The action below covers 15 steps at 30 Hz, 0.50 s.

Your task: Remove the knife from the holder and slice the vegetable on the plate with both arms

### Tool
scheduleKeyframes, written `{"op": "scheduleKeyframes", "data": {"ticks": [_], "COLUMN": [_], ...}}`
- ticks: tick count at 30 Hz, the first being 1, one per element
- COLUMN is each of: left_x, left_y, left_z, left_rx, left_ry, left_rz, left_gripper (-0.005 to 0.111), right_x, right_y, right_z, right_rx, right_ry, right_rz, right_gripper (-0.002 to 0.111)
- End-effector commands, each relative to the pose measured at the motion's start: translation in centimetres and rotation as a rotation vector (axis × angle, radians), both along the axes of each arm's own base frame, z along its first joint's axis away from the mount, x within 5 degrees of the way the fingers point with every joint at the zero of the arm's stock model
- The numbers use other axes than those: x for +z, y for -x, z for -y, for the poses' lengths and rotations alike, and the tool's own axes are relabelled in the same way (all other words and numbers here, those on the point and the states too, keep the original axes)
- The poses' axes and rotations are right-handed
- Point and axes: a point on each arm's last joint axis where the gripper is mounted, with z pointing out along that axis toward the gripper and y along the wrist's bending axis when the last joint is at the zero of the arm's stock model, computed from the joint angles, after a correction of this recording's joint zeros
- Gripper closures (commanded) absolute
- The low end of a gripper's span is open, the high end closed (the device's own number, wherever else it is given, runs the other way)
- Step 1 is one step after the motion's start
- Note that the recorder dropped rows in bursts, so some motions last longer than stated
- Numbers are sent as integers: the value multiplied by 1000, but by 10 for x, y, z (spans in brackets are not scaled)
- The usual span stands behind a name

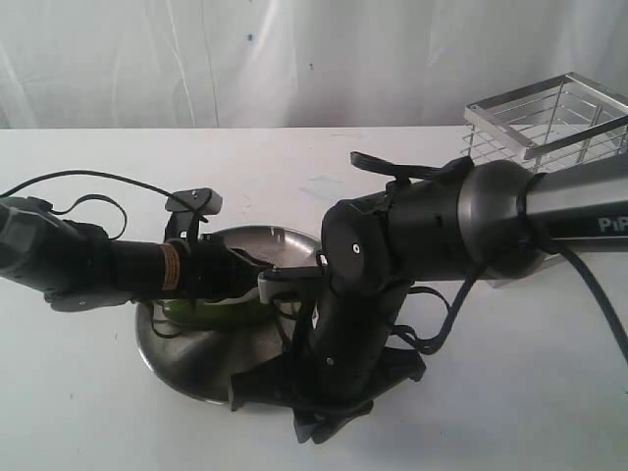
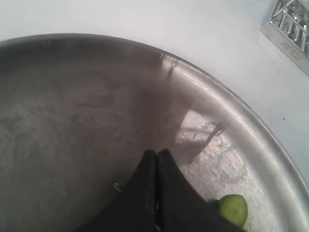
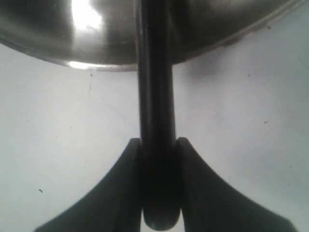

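Right wrist view: R fingers [image 3: 116,193] clamp knife [image 3: 155,111] crossing plate [image 3: 96,64] rim; L fingers [image 2: 137,198] closed, empty, mid-plate.

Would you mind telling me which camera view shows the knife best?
The right wrist view: the knife runs up the middle, its black handle clamped between the fingers and crossing the plate rim. In the exterior view the right arm hides it; the left wrist view shows none of it.

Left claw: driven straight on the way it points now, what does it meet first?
Probably the plate: its bare scuffed floor lies just ahead of the shut left claw, with the raised rim beyond. Depth is unclear. The vegetable sits off to one side, out of that line.
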Motion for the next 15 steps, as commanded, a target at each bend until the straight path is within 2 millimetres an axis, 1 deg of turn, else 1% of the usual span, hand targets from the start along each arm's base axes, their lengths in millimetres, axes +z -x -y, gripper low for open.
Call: {"op": "scheduleKeyframes", "data": {"ticks": [1, 9, 12, 15], "left_x": [-27, -27, -27, -27], "left_y": [10, 12, 13, 12], "left_z": [-14, -12, -12, -12], "left_rx": [45, 24, 28, 23], "left_ry": [-173, -160, -156, -158], "left_rz": [-159, -171, -178, -176], "left_gripper": [107, 107, 107, 107], "right_x": [-1, -1, 3, 10], "right_y": [3, 9, 10, 12], "right_z": [2, 8, 9, 12], "right_rx": [13, 44, 52, 67], "right_ry": [19, 82, 84, 90], "right_rz": [-23, -82, -88, -79], "right_gripper": [108, 108, 108, 108]}}
